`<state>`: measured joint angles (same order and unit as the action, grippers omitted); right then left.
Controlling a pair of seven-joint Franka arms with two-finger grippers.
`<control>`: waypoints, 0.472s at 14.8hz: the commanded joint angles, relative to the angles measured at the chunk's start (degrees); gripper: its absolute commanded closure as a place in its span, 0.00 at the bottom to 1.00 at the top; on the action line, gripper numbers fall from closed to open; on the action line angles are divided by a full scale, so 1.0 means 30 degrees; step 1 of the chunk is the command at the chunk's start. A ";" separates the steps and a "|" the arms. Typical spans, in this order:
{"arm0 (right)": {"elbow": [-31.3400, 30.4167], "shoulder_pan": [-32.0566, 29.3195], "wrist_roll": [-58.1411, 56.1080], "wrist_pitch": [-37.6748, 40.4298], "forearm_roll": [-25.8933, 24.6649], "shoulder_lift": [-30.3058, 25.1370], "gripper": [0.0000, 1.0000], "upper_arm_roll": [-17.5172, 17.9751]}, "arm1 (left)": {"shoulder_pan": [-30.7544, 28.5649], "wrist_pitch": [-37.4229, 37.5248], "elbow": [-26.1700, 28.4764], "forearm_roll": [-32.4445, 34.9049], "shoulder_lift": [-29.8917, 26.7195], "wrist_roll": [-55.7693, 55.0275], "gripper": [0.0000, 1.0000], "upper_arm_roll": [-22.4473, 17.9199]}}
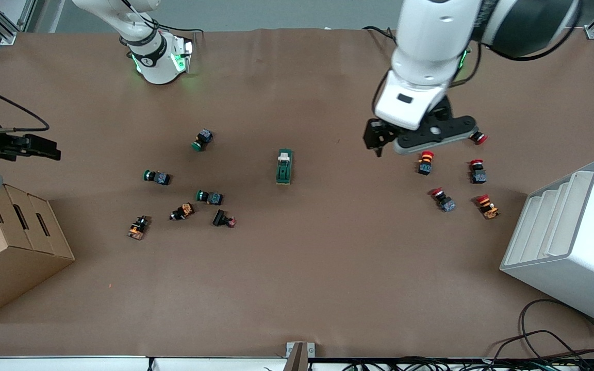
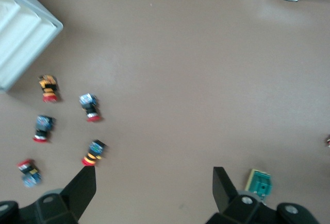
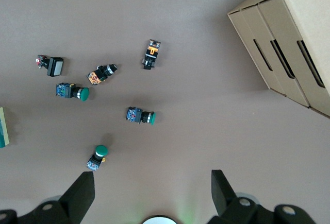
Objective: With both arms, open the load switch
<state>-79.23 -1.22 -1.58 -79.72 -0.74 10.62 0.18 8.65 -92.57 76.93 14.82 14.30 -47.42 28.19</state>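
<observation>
Left end effector hangs open above the table — the load switch sits apart, near the middle of the table. Right end effector — open, waiting.

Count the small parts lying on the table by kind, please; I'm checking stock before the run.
Green-capped push buttons: 3
Red-capped push buttons: 5
Other small black or orange parts: 3
Load switch: 1
Total: 12
</observation>
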 commanded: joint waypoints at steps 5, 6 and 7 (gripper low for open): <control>-0.3469 0.0842 -0.0117 -0.0818 -0.0044 -0.3213 0.00 -0.0587 | -0.0776 0.0532 0.0751 -0.2622 -0.2008 0.6744 0.00 -0.3090; -0.3560 0.1049 -0.0146 -0.0819 -0.0074 -0.3390 0.00 -0.0792 | -0.0804 0.0620 0.0955 -0.2944 -0.2214 0.7711 0.00 -0.3619; -0.3561 0.1080 -0.0146 -0.0761 -0.0045 -0.3421 0.00 -0.0823 | -0.0804 0.0621 0.1247 -0.3295 -0.2564 0.8881 0.00 -0.4233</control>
<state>-85.98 0.44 -1.60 -80.53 -0.77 3.60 -0.87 5.48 -91.01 77.52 7.22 10.06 -26.30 18.99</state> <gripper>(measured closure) 0.000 0.000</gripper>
